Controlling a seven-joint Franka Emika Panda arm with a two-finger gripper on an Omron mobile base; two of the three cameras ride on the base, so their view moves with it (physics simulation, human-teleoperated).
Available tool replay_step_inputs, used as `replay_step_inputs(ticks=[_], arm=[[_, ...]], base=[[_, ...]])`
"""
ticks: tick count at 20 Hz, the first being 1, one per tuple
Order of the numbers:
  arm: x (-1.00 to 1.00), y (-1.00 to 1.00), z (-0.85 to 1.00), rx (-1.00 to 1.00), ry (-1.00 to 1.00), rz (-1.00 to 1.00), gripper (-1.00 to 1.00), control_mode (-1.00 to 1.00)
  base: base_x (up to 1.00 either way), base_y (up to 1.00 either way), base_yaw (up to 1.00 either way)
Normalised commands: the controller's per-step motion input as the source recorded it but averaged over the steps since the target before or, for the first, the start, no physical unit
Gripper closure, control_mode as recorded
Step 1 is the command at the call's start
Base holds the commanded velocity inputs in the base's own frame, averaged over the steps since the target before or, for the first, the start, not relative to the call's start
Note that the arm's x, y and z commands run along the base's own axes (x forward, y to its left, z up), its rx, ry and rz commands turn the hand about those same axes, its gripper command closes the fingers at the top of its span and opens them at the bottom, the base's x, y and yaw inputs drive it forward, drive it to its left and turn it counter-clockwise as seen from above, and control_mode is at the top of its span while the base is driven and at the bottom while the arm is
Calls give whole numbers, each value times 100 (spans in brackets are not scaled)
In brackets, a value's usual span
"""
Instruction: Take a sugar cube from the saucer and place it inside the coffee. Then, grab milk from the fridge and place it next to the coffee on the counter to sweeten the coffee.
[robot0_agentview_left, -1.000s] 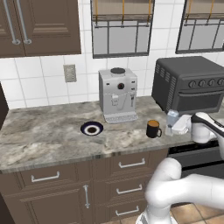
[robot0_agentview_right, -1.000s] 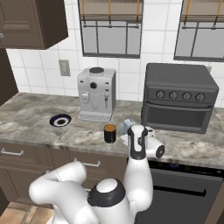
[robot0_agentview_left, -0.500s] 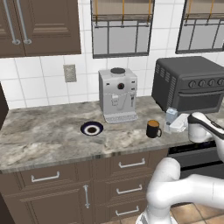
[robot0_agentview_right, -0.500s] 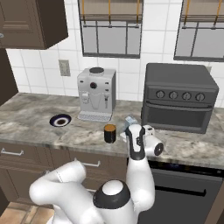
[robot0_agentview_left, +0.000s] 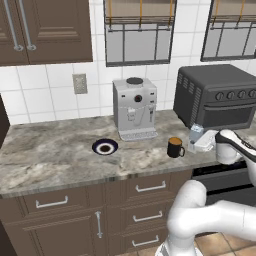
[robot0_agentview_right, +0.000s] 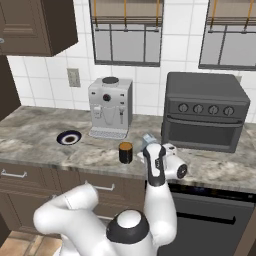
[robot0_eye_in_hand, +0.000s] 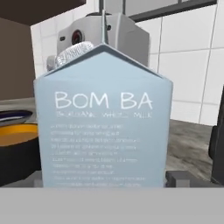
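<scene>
In the hand view the milk (robot0_eye_in_hand: 103, 120) hides most of the coffee (robot0_eye_in_hand: 17, 153) machine, and its small print is too blurred to read. The claw's 2 tips show at its lower corners.

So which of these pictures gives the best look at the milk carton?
The hand view: the milk carton faces the camera close up, with its gabled top and printed lettering readable. In the left base view it is a small pale shape beside the coffee; in the right base view the arm hides most of it.
</scene>
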Motion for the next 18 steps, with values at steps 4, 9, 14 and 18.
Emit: replay_step_inputs(ticks=[4,9,14,18], arm=[[-64,-34,0,0,1,-2,-100,-100],[-81,-43,1,0,0,-8,-100,-100],[-90,-12,40,0,-6,-3,-100,-100],[-68,42,94,-20,-24,0,-100,-100]], base=[[0,0,0],[0,0,0],[0,0,0],[0,0,0]])
